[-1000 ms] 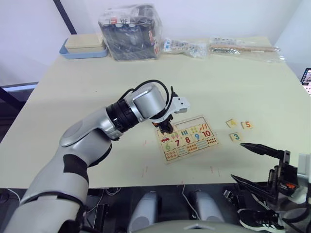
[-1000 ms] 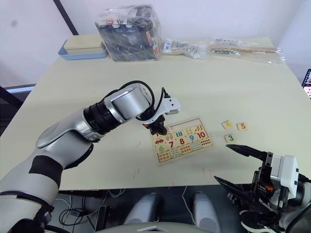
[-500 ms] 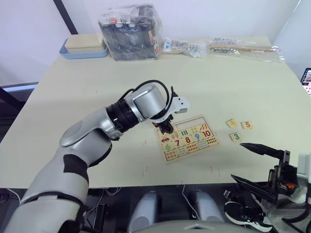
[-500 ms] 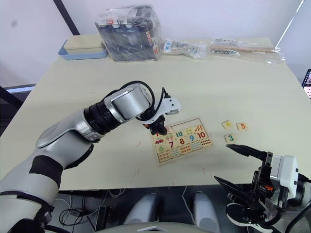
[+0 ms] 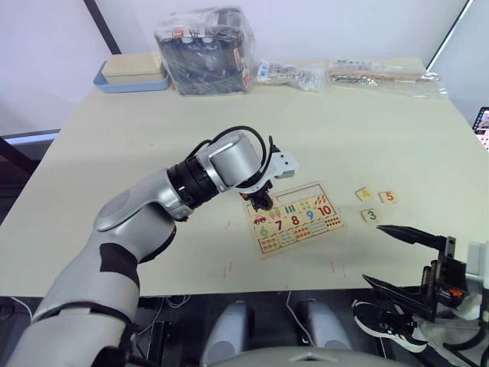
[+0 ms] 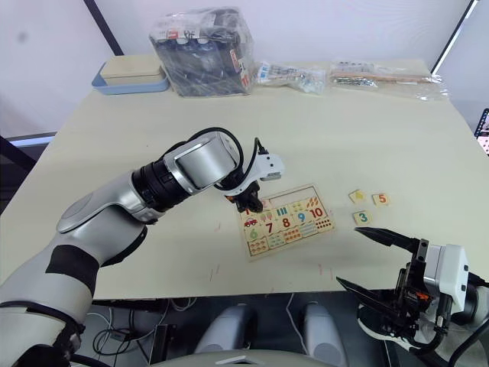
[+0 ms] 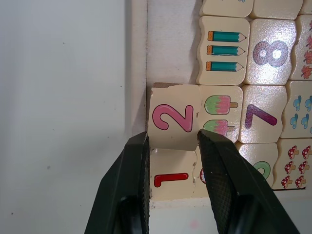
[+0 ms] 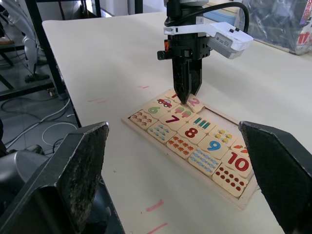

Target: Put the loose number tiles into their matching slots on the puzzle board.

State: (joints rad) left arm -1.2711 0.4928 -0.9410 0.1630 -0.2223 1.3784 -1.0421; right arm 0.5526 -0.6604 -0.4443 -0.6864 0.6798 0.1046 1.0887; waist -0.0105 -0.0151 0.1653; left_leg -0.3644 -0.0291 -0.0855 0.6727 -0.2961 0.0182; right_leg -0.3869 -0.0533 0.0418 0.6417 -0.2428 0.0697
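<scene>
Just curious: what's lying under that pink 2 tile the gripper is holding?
The pink 2 tile lies in the puzzle board, partly over the red 1 tile. The slot beneath is hidden.

Tile (image 7: 170,117): pink 2. Board (image 8: 195,141): 1, 6–10. Loose tiles: 5 (image 5: 388,196), 3 (image 5: 370,215).

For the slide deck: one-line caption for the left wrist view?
Left hand closed on the pink 2 tile over the puzzle board, beside the 1 tile.
</scene>
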